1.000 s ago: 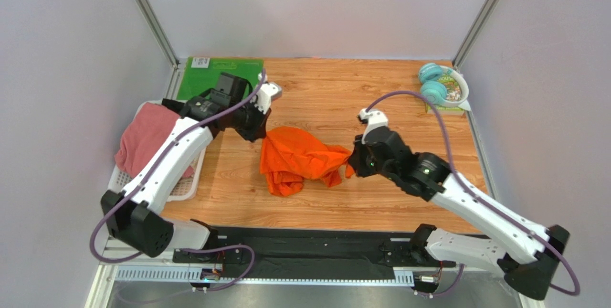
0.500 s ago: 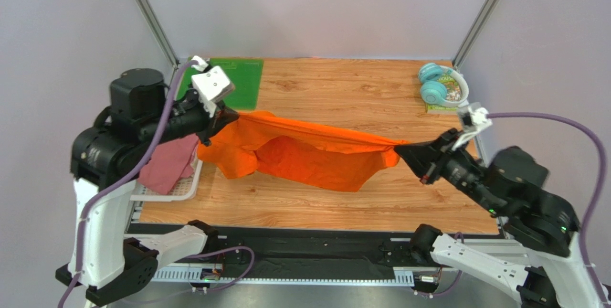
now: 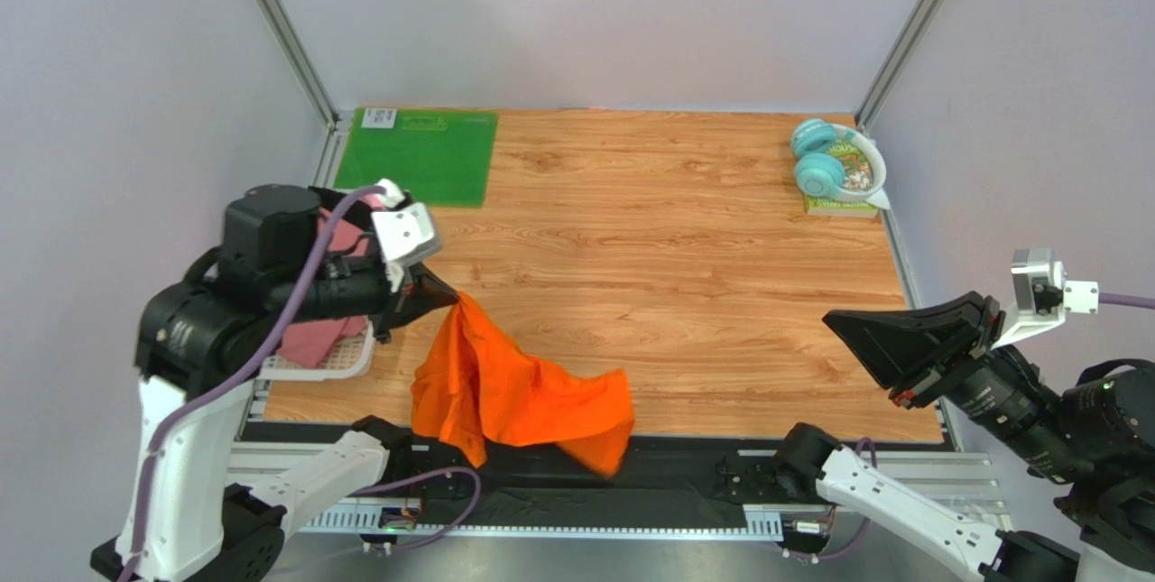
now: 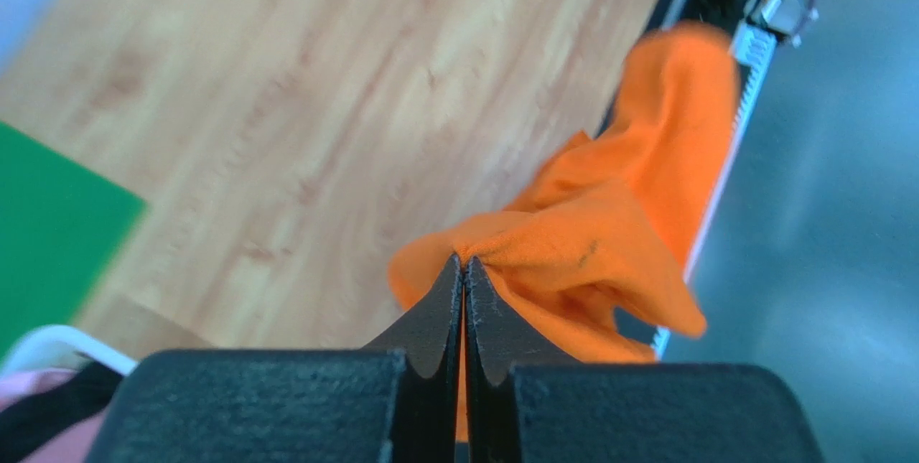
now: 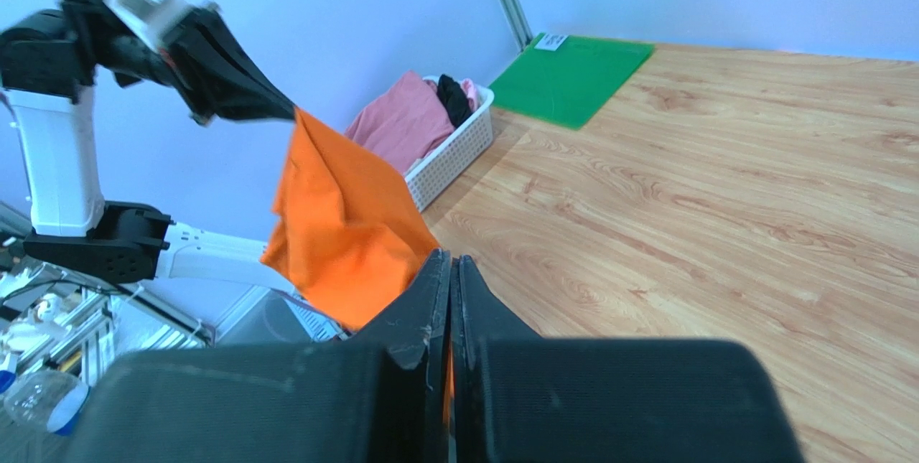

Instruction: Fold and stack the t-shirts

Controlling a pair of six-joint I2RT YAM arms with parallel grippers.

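**Orange shirt hanging from my left pincer**

My left pincer [image 3: 437,293] is clamped on a bunched corner of the orange t-shirt [image 3: 519,393], raised above the near left part of the desk [image 3: 678,244]. The shirt hangs down from that pinch. Its lower end swings in the air above the desk's near edge and the black rail [image 3: 705,474]. My right pincer [image 3: 843,328] is pressed together with nothing in it. It is raised near the desk's right near corner, well apart from the shirt. The pink t-shirt [image 5: 399,118] and the black t-shirt [image 5: 455,100] lie in the white basket [image 5: 458,156] at the desk's left edge, near the green mat [image 3: 420,153].
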